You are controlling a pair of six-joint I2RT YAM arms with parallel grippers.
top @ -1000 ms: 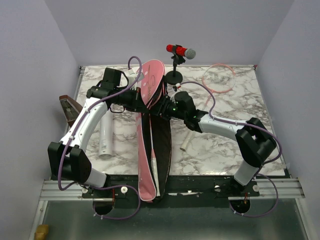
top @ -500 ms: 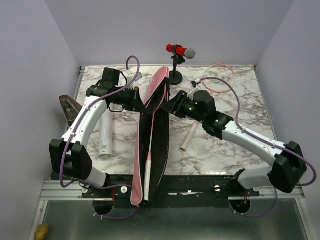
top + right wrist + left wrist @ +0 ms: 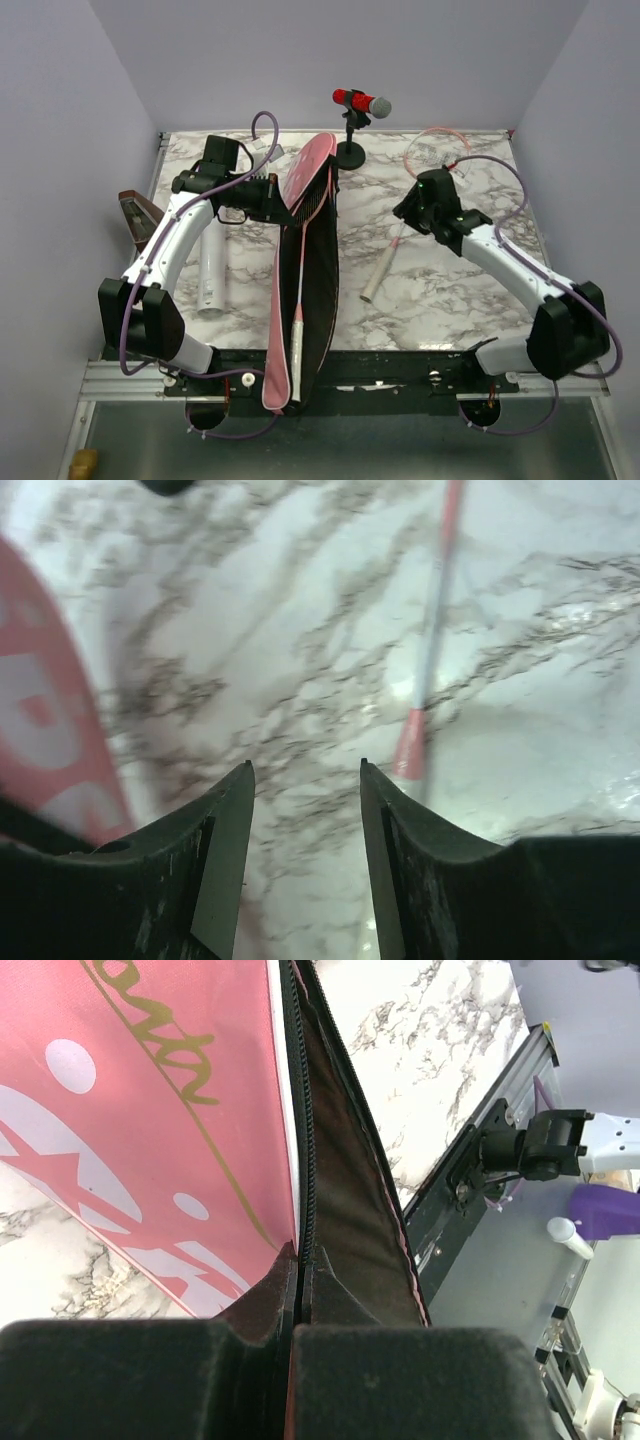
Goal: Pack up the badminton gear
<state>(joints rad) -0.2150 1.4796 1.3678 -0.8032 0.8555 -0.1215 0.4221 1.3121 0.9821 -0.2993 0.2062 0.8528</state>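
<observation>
At near table [image 3: 450, 290] edge: pink bag [image 3: 318, 170] overhangs, opened lengthwise, running near to far. 1st racket [image 3: 299, 330] lies inside it, white handle nearest. Mid-table, L side: white tube [image 3: 211, 272] lies lengthwise beside the bag. R side: 2nd racket [image 3: 378, 272] lies on the marble, handle near, head far R. L gripper [image 3: 298, 1322] is clamped tight on the bag's zip edge. R gripper [image 3: 305, 770] has jaws partly apart, nothing betw. them, over marble beside the 2nd racket's shaft. Far edge: red microphone [image 3: 360, 102] on a stand. Brown box [image 3: 137, 212] sits off the table's L side.
</observation>
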